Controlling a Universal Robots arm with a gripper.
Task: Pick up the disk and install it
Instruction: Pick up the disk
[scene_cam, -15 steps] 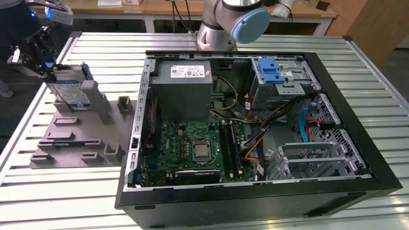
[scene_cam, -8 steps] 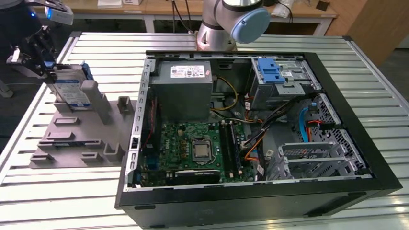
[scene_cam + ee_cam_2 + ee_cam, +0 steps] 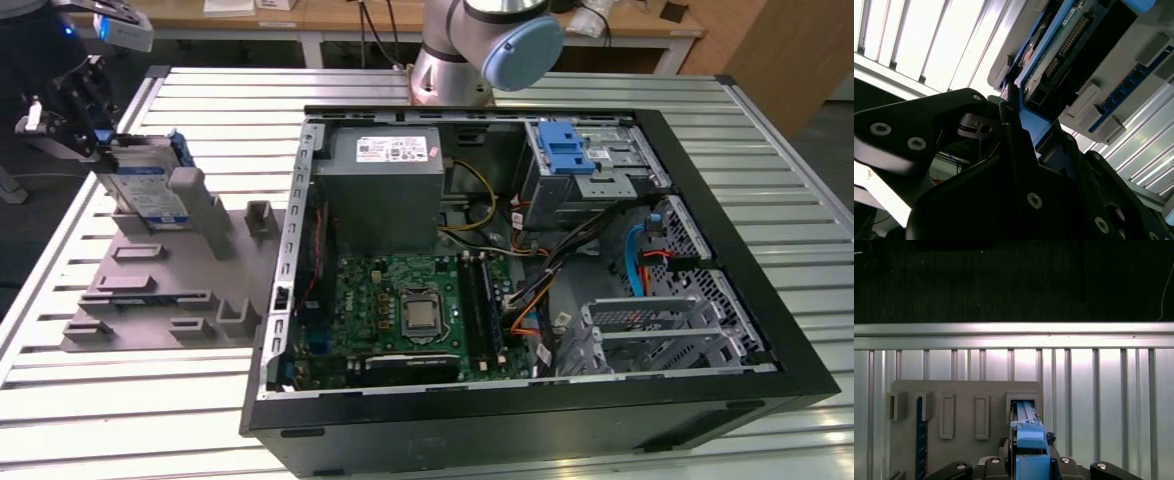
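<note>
Blue-railed disk (image 3: 144,188) sits upright at the grey fixture's (image 3: 160,295) far end, on the exterior view's left. Your end effector (image 3: 96,148) is clamped on its upper end.

The disk (image 3: 1030,432) stands slotted in the grey fixture (image 3: 961,390) on the slatted table (image 3: 1104,390); the gripper (image 3: 1031,452) clamps its blue end.
</note>
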